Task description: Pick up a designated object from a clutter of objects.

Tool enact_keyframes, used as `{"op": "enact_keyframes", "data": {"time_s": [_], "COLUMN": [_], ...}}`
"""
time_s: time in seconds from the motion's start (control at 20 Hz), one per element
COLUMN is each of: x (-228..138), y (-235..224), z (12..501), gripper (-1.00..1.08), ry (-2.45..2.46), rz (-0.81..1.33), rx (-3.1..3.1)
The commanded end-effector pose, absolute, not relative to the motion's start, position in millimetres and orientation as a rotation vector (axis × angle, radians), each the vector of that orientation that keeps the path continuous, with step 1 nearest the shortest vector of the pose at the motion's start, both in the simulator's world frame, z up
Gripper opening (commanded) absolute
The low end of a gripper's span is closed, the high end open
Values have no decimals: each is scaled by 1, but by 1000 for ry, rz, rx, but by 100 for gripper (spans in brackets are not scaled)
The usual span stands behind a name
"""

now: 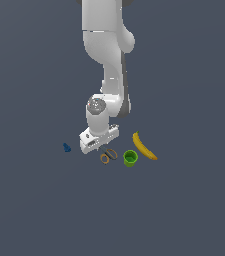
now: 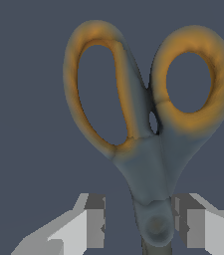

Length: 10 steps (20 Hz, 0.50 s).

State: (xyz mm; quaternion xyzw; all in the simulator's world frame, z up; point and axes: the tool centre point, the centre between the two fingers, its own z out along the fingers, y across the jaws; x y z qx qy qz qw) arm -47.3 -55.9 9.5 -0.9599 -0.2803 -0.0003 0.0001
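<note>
The scissors (image 1: 108, 155) lie on the grey floor, their orange-tan handle loops showing just below the gripper (image 1: 100, 146) in the exterior view. In the wrist view the scissors (image 2: 153, 164) fill the picture. The gripper (image 2: 141, 221) is low over them, and its two fingers stand on either side of the grey pivot. The jaws are open: there is a clear gap at one finger (image 2: 96, 221), while the other finger (image 2: 185, 221) is close to the metal. The blades are hidden under the hand.
A small green cup (image 1: 130, 158) stands just to the exterior view's right of the scissors. A yellow banana (image 1: 144, 146) lies beyond the cup. A tiny dark-blue piece (image 1: 66, 147) sits to the exterior view's left of the hand.
</note>
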Motion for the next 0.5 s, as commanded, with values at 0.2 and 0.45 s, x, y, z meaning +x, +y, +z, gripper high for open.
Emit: {"op": "enact_keyframes", "data": {"time_s": [0.2,0.45], "x": [-47,-47], "y": [-57,-55], "z": [8,12], "gripper": [-100,-100], "ry": [-879,-883], "rz": [0,-2], "rx": [-3016,-3015]}}
